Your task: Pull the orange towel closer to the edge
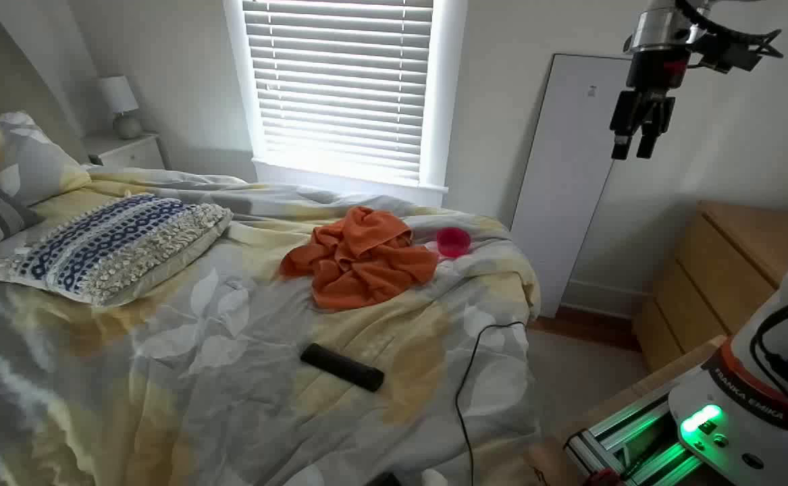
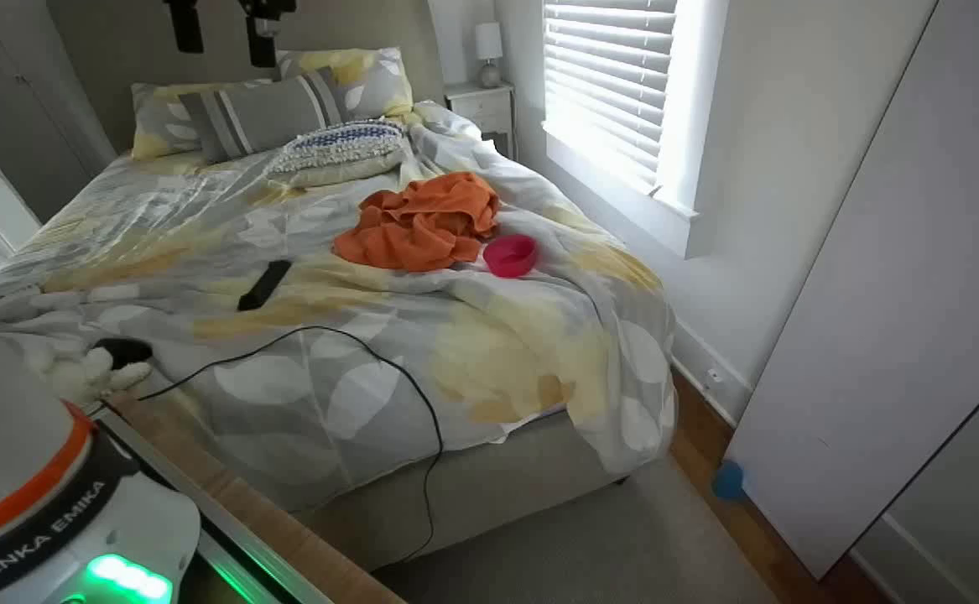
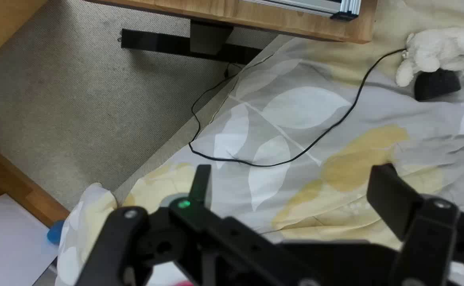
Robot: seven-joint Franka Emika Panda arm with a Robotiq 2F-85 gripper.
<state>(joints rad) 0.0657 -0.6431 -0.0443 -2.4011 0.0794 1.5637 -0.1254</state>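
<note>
The orange towel [image 1: 360,260] lies crumpled in a heap on the bed [image 1: 231,398], a little in from the bed's foot. It also shows as a loose, folded pile in an exterior view [image 2: 420,225]. The towel is out of view in the wrist view. My gripper [image 1: 633,150] hangs high above the bed, well apart from the towel, pointing down. Its fingertips also show at the top of an exterior view [image 2: 226,50]. In the wrist view the gripper [image 3: 292,169] has its fingers wide apart with nothing between them.
A pink bowl [image 1: 454,242] sits against the towel's bed-foot side. A black remote [image 1: 342,366] lies on the bed. A black cable [image 2: 397,365] runs over the bed's foot edge. A white plush toy [image 3: 440,49] lies by the robot's wooden table [image 3: 287,24]. A patterned pillow [image 1: 117,246] lies beyond.
</note>
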